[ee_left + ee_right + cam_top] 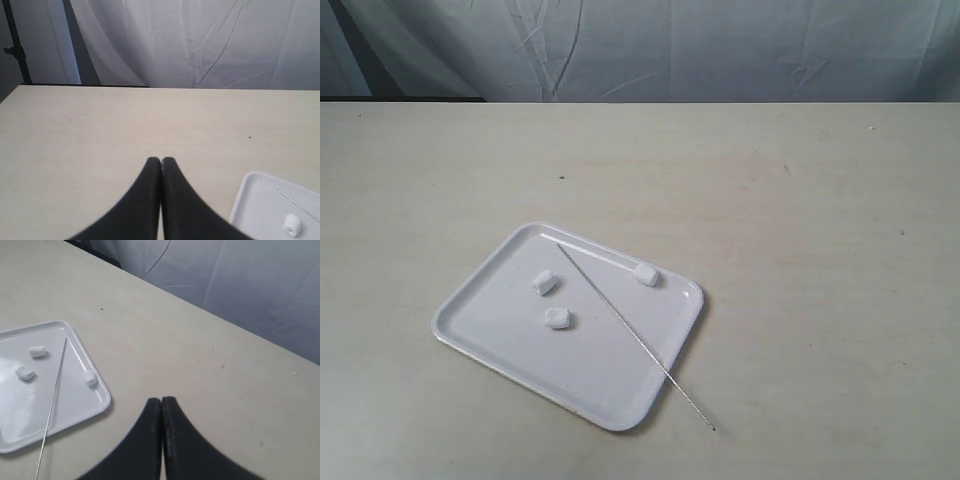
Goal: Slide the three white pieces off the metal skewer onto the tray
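The white tray (490,325) lies on the table, left of the middle. Three white pieces rest loose on it: one (545,283) near its left, one (558,319) in front of that, one (648,276) by the far right rim. The metal skewer (620,320) lies bare and slantwise across the tray, its tip past the near right rim on the table. No gripper shows in the exterior view. My left gripper (161,161) is shut and empty over bare table beside the tray's corner (250,192). My right gripper (161,401) is shut and empty, off the tray (102,400).
A pale wrinkled cloth backdrop (720,50) hangs behind the table's far edge. A dark stand (15,45) is at the backdrop's side in the left wrist view. The beige table top (800,200) stretches wide around the tray.
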`<action>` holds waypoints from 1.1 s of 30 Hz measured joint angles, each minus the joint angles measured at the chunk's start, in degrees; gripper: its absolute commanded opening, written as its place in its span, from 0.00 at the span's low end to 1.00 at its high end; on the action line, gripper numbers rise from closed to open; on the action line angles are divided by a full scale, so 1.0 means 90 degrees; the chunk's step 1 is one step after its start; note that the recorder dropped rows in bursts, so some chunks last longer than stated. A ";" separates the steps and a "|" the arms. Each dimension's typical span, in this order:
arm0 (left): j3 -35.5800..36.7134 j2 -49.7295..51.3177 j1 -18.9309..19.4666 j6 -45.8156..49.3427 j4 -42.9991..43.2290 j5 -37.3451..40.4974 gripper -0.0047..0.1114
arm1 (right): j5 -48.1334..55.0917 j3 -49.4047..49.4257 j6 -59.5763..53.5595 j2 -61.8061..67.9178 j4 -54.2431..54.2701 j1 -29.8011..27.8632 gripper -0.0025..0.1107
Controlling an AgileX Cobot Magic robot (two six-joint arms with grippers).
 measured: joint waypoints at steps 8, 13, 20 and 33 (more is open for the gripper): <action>0.0013 -0.0011 0.0000 -0.0038 -0.0029 0.0015 0.04 | 0.0024 0.0034 0.0906 -0.0015 0.0280 0.0000 0.02; 0.0013 -0.0422 0.0000 -0.0038 0.0054 0.0015 0.04 | 0.0063 0.0034 0.0960 -0.0015 0.0303 0.0000 0.02; 0.0013 -0.1803 0.0000 -0.0025 0.0304 0.0015 0.04 | -0.1162 0.0034 0.0394 -0.0522 -0.0500 -0.1178 0.02; 0.1311 -0.2395 0.0000 -0.0043 0.0550 -0.0612 0.04 | -0.4058 0.2385 -0.0894 -0.1630 0.1441 -0.3952 0.02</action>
